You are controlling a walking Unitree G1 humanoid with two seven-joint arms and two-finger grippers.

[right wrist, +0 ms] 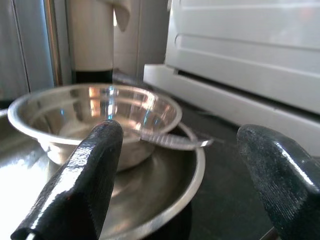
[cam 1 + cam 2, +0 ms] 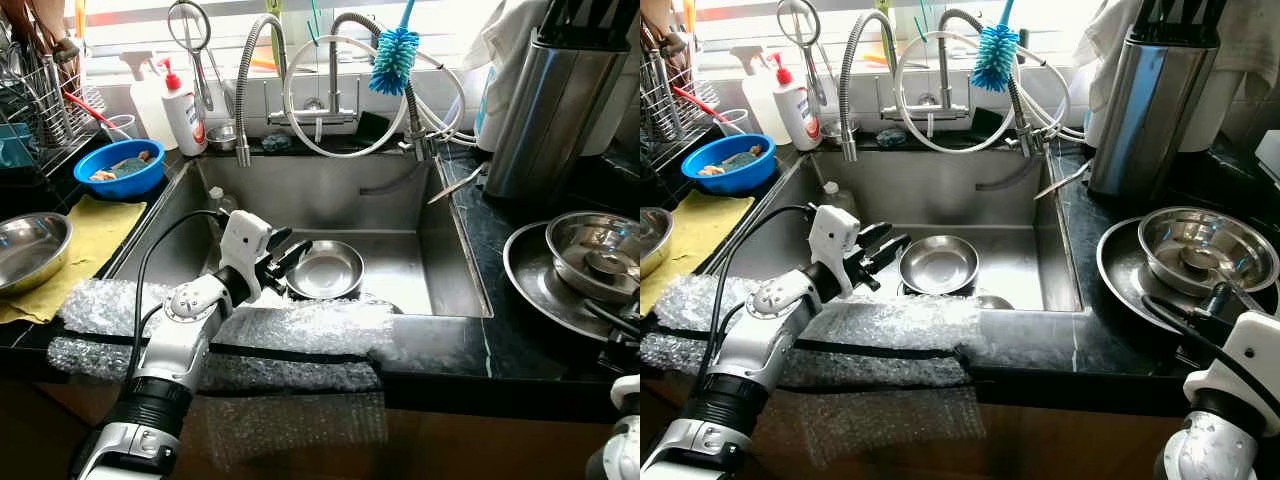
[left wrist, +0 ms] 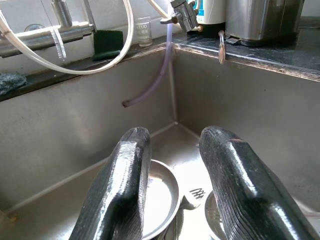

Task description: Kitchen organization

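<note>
Steel bowl (image 2: 323, 270) lies just beyond left gripper's (image 2: 285, 258) parted, empty fingers

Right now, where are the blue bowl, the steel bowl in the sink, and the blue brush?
blue bowl (image 2: 118, 166), left eye view, front rim.
steel bowl (image 2: 324, 270), left eye view, inside bottom.
blue brush (image 2: 393, 58), left eye view, bristle head.

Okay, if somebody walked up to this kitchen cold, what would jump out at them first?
Probably the left hand, open, reaching over the steel sink toward a steel bowl on its floor. Next, the bright blue bottle brush hanging by the taps, and the stacked steel bowls on the right counter.
</note>
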